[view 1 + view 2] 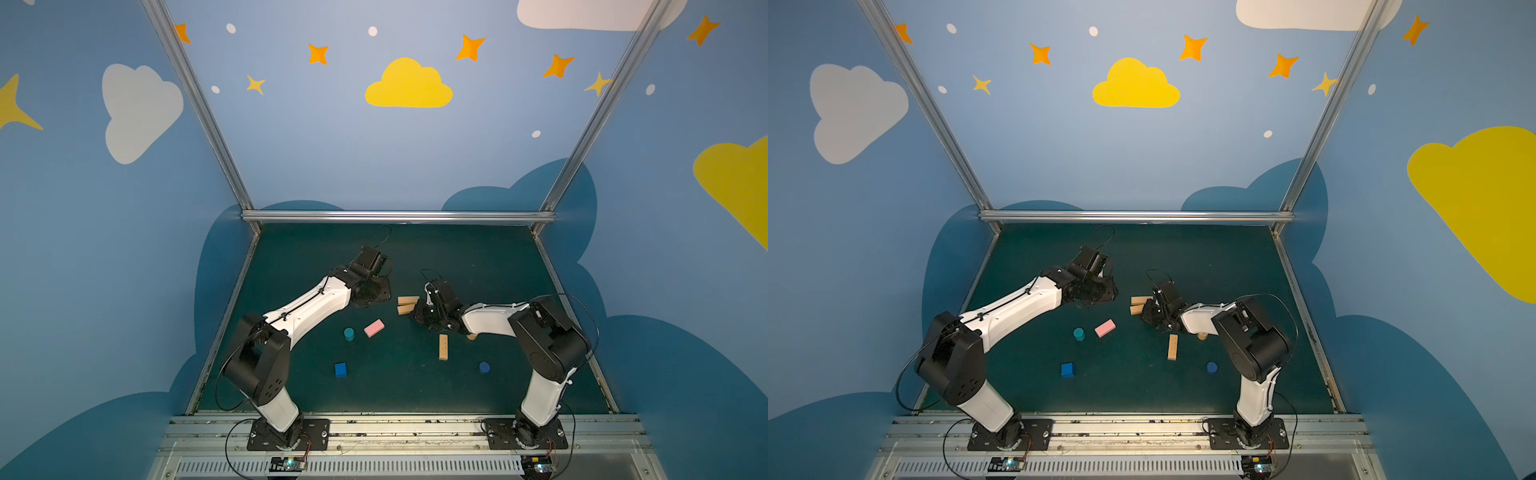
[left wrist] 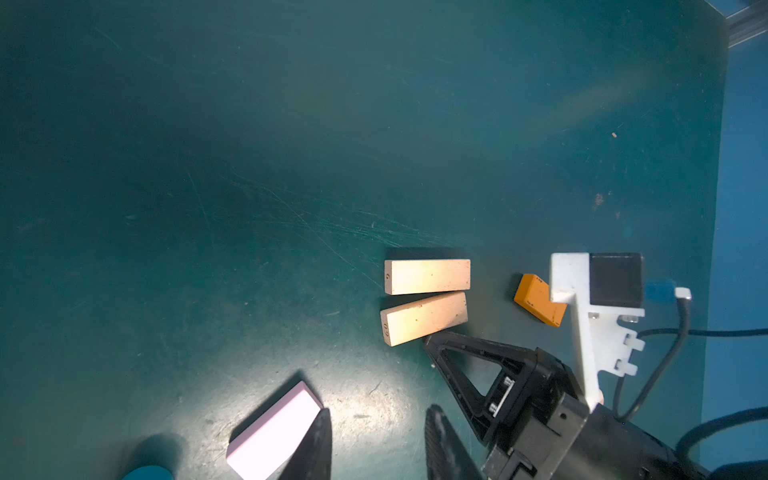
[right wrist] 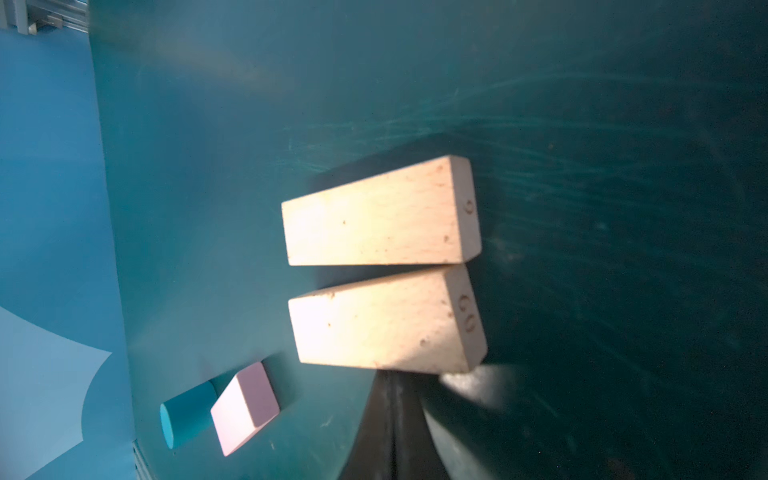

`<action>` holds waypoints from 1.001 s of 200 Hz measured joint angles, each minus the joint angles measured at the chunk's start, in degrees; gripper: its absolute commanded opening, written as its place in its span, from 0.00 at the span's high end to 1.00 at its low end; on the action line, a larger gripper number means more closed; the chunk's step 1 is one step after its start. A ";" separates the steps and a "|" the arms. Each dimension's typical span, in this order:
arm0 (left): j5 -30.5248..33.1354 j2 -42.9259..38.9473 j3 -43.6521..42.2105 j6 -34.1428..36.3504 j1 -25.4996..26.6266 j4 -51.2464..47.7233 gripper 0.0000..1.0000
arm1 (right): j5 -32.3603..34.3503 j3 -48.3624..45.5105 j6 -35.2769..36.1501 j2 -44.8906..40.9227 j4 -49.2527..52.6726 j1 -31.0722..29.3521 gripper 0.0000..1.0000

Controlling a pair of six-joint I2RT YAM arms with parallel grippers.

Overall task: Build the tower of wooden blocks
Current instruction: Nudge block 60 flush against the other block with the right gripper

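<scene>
Closest to my right wrist lens, my right jaws are pinched shut on nothing, their tip against the long side of the nearer tan bar (image 3: pixel 386 328). I judge a closed tip suits nudging it square with the far tan bar (image 3: pixel 378 216), since the 2 touch at 1 end and splay at the other. My left jaws stand partly apart and empty, just beside the pink bar (image 2: pixel 274 432), probably held clear. No tower yet: nothing is stacked on the bench (image 1: pixel 415 257), and the 3rd tan bar (image 1: pixel 443 347) and blue cube (image 1: pixel 340 369) lie well apart.
</scene>
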State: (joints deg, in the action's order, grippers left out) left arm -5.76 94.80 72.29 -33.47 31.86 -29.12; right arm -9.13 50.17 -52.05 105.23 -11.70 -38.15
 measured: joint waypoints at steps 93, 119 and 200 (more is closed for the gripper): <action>-0.37 0.00 -0.66 0.00 -0.04 0.57 0.62 | -0.11 0.28 -1.92 0.50 -0.70 -2.21 1.00; -0.39 0.00 -1.03 -0.02 -0.09 0.63 0.62 | -0.11 0.81 -2.16 1.03 -0.92 -2.54 1.00; -0.39 -0.09 -1.44 -0.02 -0.26 0.85 0.62 | 0.13 2.08 -3.17 2.01 -0.83 -2.58 1.00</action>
State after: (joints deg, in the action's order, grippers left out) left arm -6.15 94.72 70.85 -33.50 31.59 -28.27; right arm -8.99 52.25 -55.22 107.24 -12.53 -40.73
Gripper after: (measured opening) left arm 0.383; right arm 0.048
